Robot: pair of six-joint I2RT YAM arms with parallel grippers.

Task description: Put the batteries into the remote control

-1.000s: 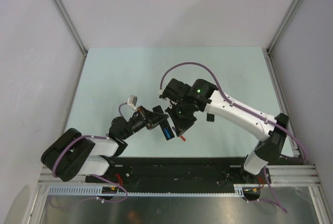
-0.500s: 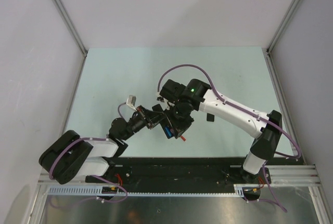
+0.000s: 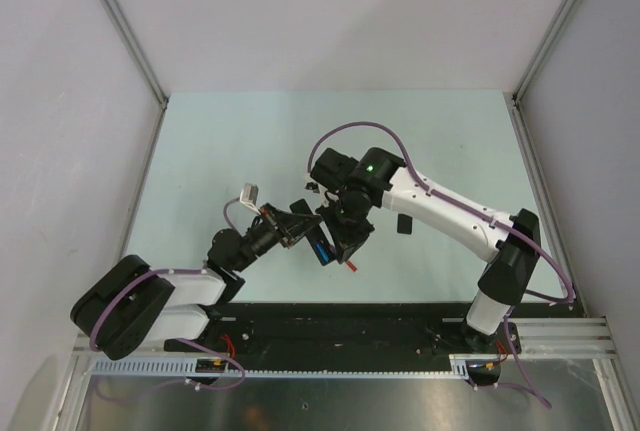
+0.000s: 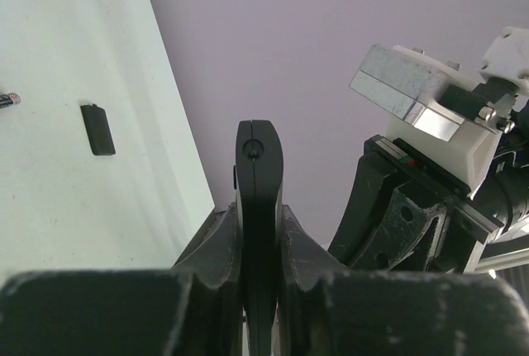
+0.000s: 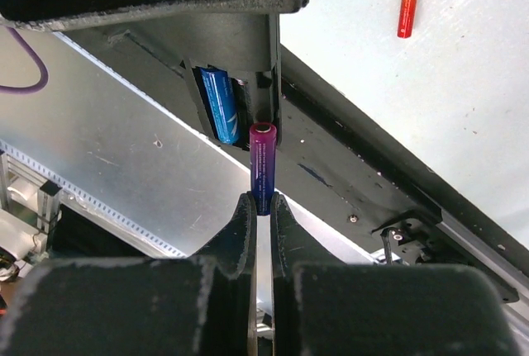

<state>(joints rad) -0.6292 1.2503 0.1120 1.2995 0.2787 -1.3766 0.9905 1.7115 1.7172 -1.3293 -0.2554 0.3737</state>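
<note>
While left fingers [image 4: 231,240] clamp slim black remote control [image 4: 259,174], right fingers [image 5: 245,217] pinch purple battery [image 5: 262,166], red-orange battery [image 5: 408,4] on counter [image 5: 463,83], right hand nearly still.

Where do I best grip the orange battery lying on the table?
Take the orange battery at mid-length, coming straight down from above and pinching across its round barrel. It is a thin cylinder lying flat on the table, with bare surface along both long sides, so a cross-barrel pinch should fit. Its ends look too small to hold endwise.
</note>
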